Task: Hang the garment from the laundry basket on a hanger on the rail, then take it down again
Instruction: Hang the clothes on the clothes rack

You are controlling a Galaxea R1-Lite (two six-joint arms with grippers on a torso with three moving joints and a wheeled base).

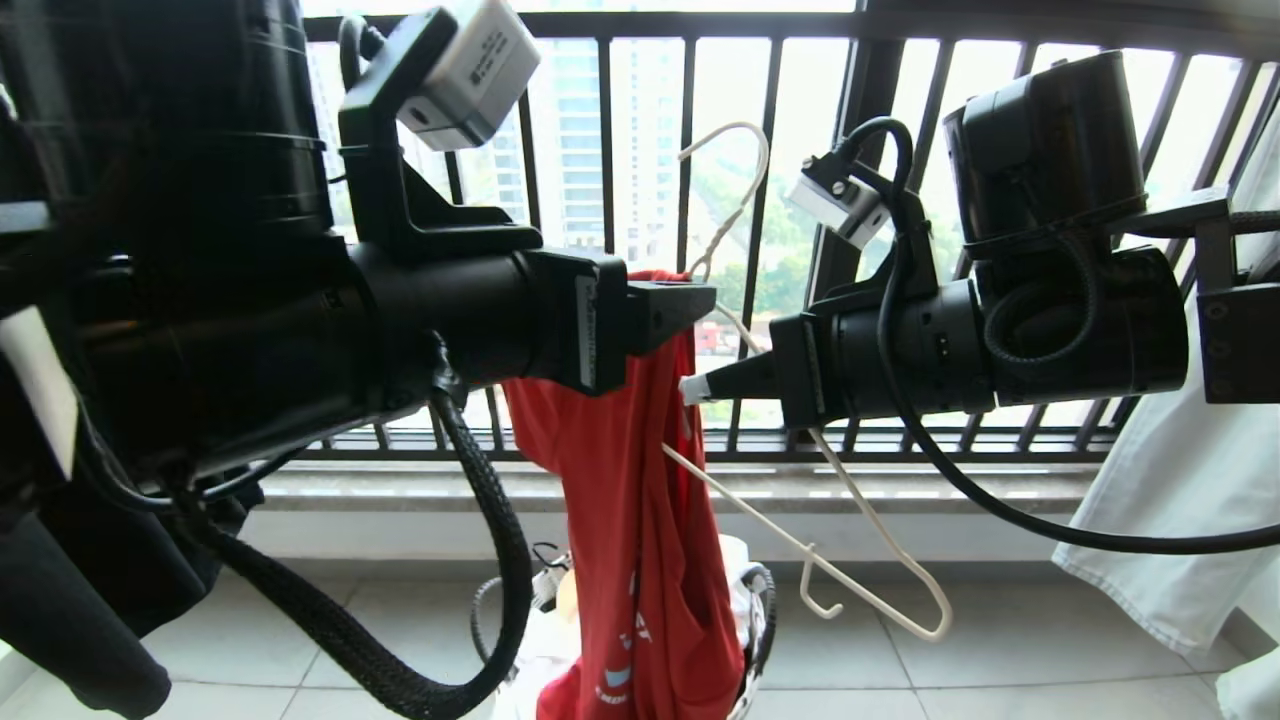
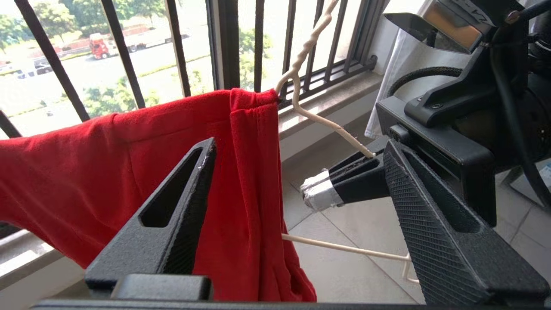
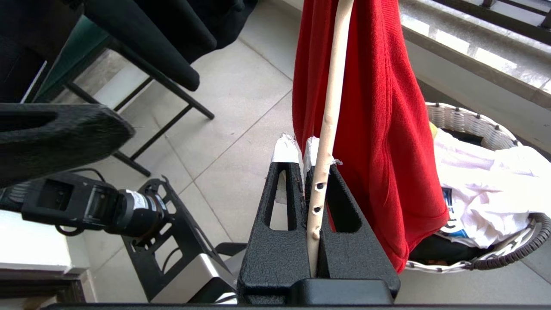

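While the right gripper (image 3: 308, 150) is clamped shut on one wire of the hanger (image 1: 870, 520), the left gripper (image 2: 297, 185) stands with jaws apart on either side of the garment (image 1: 640, 500), gripping nothing. That red shirt is draped over the hanger's other shoulder and hangs down into the laundry basket (image 3: 473, 125), which sits on the pale tiled floor (image 1: 1000, 650) with white laundry (image 3: 486, 189) inside. Behind runs a black railing (image 1: 760, 200) over a stone sill (image 1: 900, 490); a white cloth (image 1: 1180, 500) hangs at the right, a dark folding chair (image 3: 163, 64) nearby
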